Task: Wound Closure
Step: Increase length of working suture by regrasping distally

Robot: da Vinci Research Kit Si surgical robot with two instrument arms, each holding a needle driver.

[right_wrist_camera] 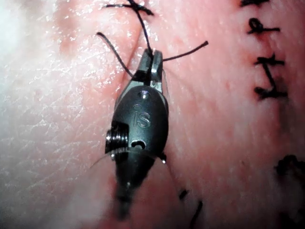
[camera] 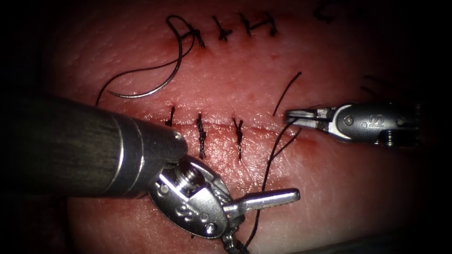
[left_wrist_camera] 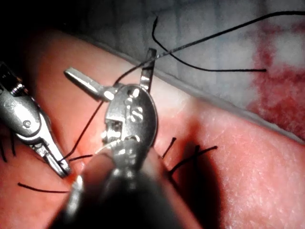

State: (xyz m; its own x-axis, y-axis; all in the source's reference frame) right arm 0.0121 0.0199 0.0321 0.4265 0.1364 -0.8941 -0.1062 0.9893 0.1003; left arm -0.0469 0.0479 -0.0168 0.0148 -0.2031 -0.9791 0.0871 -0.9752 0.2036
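Black thread [camera: 268, 169] pinched in right gripper [camera: 294, 115], right end of cut [camera: 263, 128]. Left gripper [camera: 263, 221] spread wide, holding nothing, thread running between. Needle [camera: 155, 87] lying free on tissue [camera: 358, 188], above cut, left.

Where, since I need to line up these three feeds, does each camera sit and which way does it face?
Endoscope view: above and in front, looking down on the tissue and cut; both tools show; the needle lies free on the tissue, above the cut's left part.
Left wrist view: on the left arm, looking along its shaft at the left end effector, open, holding nothing.
Right wrist view: on the right arm, facing the right end effector, shut on the thread.
Shared: both wrist views show the right end effector.
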